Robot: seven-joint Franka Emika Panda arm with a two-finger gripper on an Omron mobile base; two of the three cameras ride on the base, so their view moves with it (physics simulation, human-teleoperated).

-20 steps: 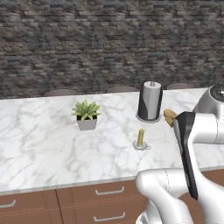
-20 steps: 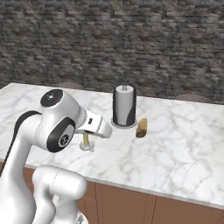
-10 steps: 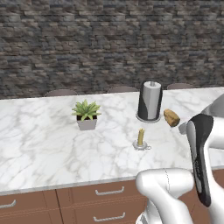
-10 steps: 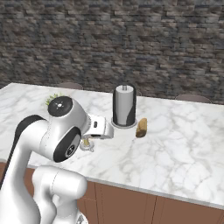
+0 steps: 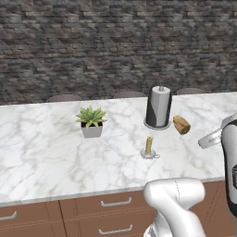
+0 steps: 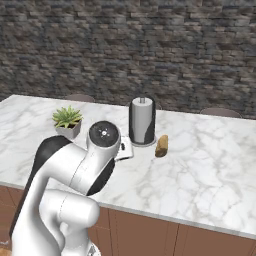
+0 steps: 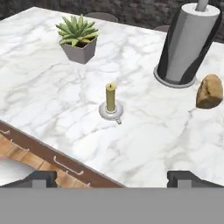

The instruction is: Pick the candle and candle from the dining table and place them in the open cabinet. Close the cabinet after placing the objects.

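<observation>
Gripper (image 7: 111,177) drawn back, wide; candle (image 7: 110,98) unmoved

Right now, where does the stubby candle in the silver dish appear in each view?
Left base view: candle at centre right, in front of the paper-towel stand.
Right base view: hidden behind the arm.
Hand view: candle at the centre, left of and nearer than the stand.
Shared landmark: the paper-towel stand.

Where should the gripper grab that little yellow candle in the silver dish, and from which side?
Grip the candle by its upright yellow stem, coming from above with the open gripper astride it. The dish holder is shallow and flat, offering little to pinch; nothing stands close beside it.
</observation>
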